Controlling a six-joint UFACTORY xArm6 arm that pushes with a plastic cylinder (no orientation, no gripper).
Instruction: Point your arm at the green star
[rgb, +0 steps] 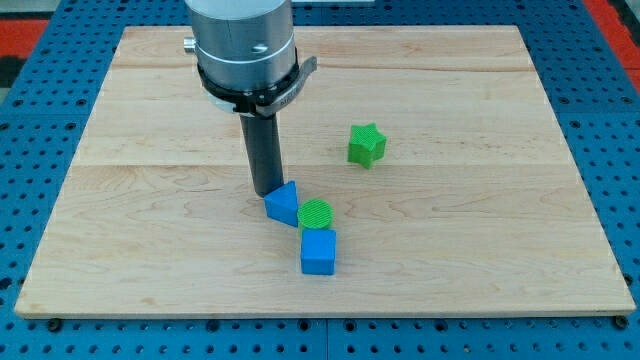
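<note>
Four plastic blocks on wooden desk (150, 200). My tip (266, 191), a gripless tool holding nothing, touches blue triangular block (283, 204); green star (366, 144) up-right of it, apart.

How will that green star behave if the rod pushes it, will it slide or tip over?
The green star looks squat and flat-based, so it probably slides on the smooth wooden board. Its points may make it spin if my tip hits off-centre.

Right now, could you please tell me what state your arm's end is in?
No jaws: my tip holds nothing; it rests against the blue triangle, to the view's left of the green star.
</note>
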